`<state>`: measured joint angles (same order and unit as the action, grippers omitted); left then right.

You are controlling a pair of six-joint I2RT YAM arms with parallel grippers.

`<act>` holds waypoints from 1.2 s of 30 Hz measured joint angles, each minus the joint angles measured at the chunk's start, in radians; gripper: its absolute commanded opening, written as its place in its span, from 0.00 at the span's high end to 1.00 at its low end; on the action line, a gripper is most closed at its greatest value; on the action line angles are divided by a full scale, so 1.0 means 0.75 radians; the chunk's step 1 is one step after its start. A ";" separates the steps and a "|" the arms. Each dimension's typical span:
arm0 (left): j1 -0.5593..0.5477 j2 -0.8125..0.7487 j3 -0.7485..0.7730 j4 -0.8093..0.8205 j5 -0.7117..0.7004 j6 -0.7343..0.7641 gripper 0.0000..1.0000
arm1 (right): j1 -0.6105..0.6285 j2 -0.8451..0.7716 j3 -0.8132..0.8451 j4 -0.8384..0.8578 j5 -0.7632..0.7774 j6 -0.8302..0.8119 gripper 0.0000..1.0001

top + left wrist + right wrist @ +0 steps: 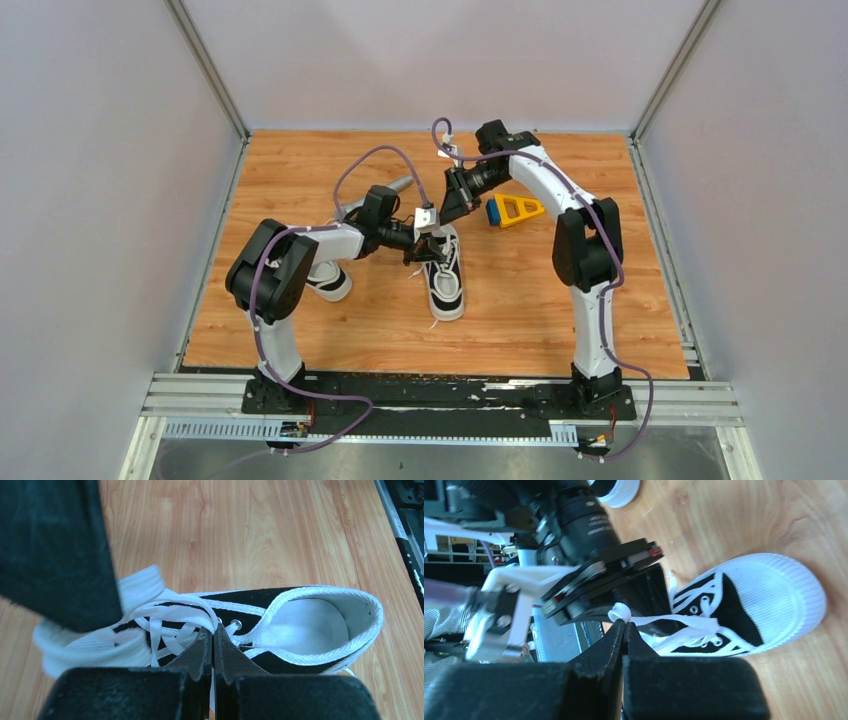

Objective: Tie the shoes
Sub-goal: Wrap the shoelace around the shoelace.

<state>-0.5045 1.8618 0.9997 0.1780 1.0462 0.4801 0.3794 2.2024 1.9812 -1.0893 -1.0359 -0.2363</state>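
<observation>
Nearest to the arm bases, on the wooden table [560,320], lies the second sneaker [328,282]. The left arm [300,250] covers most of it, so I cannot tell how its laces are. As far as can be seen, nobody works on it now.

Just beside it, more to the centre, lies the middle sneaker [447,280]. Its white toe cap seems to point toward the far edge. Both grippers meet over its laces.

The left gripper [213,632] is clenched, its jaws pressed together. A strand of the white lace [175,602] goes over the tips and appears pinched between them, close to the upper eyelets.

The right gripper [624,627] comes from the far side and is also clenched. It grips the lace end [620,613], which is bunched at its tips. From there the strand runs tight to the eyelets.

The lace is threaded through the eyelets, but I see no finished knot and no bow on this sneaker. My judgement is that the tying is in an early or middle stage. The crossing, the loops and the pulling tight are left, and then the other sneaker.

Farther back, apart from the shoes, a yellow and blue plastic piece [513,210] lies on the wood.
</observation>
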 measured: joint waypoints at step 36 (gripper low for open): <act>0.012 0.002 -0.058 0.227 -0.047 -0.315 1.00 | 0.092 -0.385 -0.558 -0.099 0.175 -0.179 1.00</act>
<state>-0.4953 1.8629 0.9562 0.3485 1.0111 0.2436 0.4484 1.9141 1.5623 -1.1637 -0.9043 -0.3706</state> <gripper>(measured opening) 0.009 0.009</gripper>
